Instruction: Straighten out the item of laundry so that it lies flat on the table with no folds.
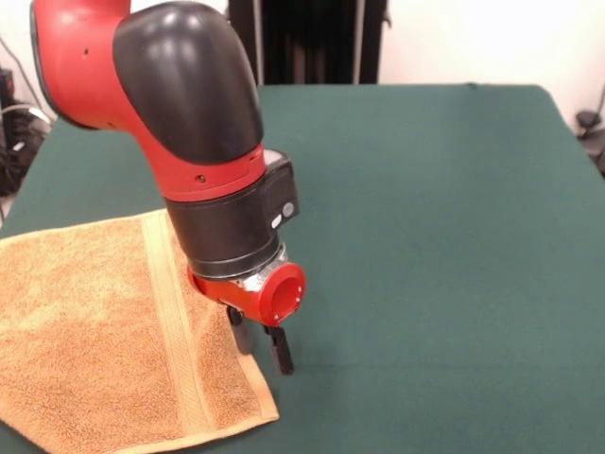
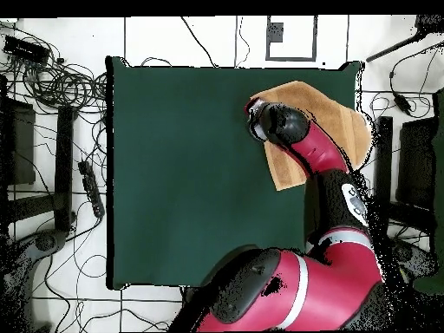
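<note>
The orange-tan towel [image 1: 85, 331] lies spread on the green table [image 1: 425, 236] at the lower left of the front view. Its left part runs out of the picture. A paler stripe and hem [image 1: 180, 331] run along its right side. My gripper [image 1: 262, 342] points down at that hem edge and is open. One finger [image 1: 241, 333] stands over the towel, the other [image 1: 281, 352] over bare cloth just past the edge. Nothing is held between them. In the overhead view the towel [image 2: 347, 130] sits near the table's [image 2: 191, 173] upper right corner, and the arm [image 2: 286, 126] covers the gripper.
The towel's corner nearest the camera [image 1: 269, 411] lies close to the table's front edge. Cables [image 2: 52, 78] and dark equipment [image 2: 408, 165] surround the table on the floor. Black stands [image 1: 312, 43] rise behind the far edge.
</note>
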